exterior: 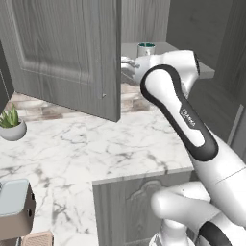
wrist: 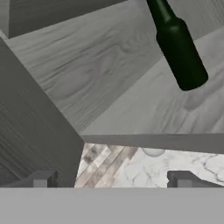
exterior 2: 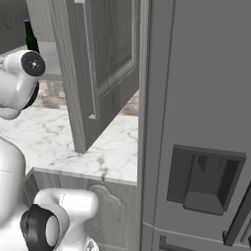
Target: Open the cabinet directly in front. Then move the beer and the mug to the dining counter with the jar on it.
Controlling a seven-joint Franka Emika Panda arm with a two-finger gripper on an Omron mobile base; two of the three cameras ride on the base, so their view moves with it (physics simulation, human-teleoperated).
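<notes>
Left base view: the cabinet (exterior: 72, 53) has its left door swung wide across the upper left of the frame, but the opening step isn't done yet. On the shelf inside, at upper centre, stands the mug (exterior: 146, 49), partly behind the white arm that reaches up from the lower right.

Right base view: the other cabinet door hangs open at upper centre, and the beer (exterior 2: 31, 38) stands on the shelf at the upper left edge, above the arm's wrist.

Hand view: the gripper (wrist: 113, 180) shows both fingertips along the bottom, spread wide with nothing between them. The beer sits at upper right on the shelf board, apart from the fingers. Both items remain to be carried to the dining counter.
</notes>
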